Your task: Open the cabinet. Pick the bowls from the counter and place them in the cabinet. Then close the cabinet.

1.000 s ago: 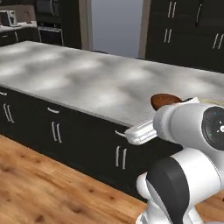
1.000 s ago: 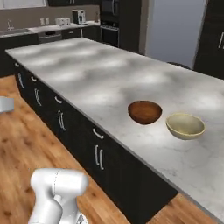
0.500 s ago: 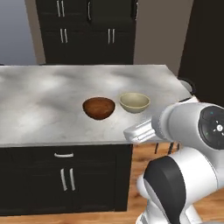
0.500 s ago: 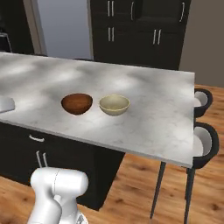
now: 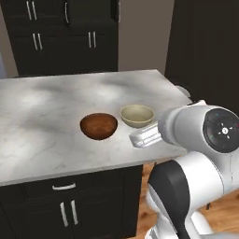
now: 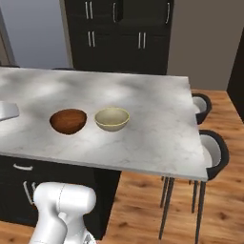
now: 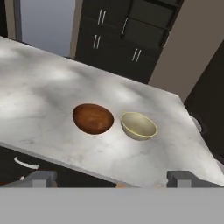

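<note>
On the marble counter [image 6: 157, 124], the brown bowl [image 6: 68, 121] and cream bowl [image 6: 112, 118] are being left side by side, apparently awaiting pickup. Beyond it, the cabinet [image 6: 119, 33] is being kept open. The gripper [image 7: 111, 179] is being held wide and empty, likely ready for a bowl.
</note>
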